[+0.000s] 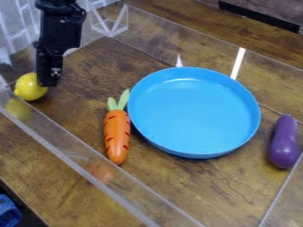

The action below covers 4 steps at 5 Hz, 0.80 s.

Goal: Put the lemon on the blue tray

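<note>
Sitting at the far left of the wooden table (178, 191), the lemon (28, 87) rests on the surface just beside the black gripper (48, 76), whose fingers point steeply down at its right edge. Whether the jaws are apart or clamped on the fruit cannot be told from this angle. Well apart to the right lies the blue tray (196, 112), holding nothing. An orange carrot (115, 130) lies against its left rim, and a purple eggplant (283, 142) sits beyond its right rim.
</note>
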Each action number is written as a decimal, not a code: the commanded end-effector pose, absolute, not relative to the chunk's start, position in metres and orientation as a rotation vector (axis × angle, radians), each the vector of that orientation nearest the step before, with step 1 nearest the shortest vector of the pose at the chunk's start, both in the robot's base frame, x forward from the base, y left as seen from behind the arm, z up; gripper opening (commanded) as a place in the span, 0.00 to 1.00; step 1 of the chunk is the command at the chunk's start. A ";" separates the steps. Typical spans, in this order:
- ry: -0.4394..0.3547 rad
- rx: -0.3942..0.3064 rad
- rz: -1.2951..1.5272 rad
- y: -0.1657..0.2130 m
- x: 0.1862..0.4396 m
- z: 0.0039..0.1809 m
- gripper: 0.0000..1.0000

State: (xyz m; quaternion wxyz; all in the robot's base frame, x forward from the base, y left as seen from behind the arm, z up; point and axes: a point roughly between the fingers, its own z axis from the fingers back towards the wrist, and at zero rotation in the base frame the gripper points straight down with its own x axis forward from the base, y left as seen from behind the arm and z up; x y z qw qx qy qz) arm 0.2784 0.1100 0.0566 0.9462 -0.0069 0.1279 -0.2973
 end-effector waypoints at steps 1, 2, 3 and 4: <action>0.228 0.009 -0.616 0.106 0.289 0.075 0.00; 0.236 0.005 -0.623 0.101 0.292 0.081 0.00; 0.233 -0.002 -0.645 0.088 0.299 0.089 0.00; 0.210 -0.018 -0.596 0.101 0.290 0.091 1.00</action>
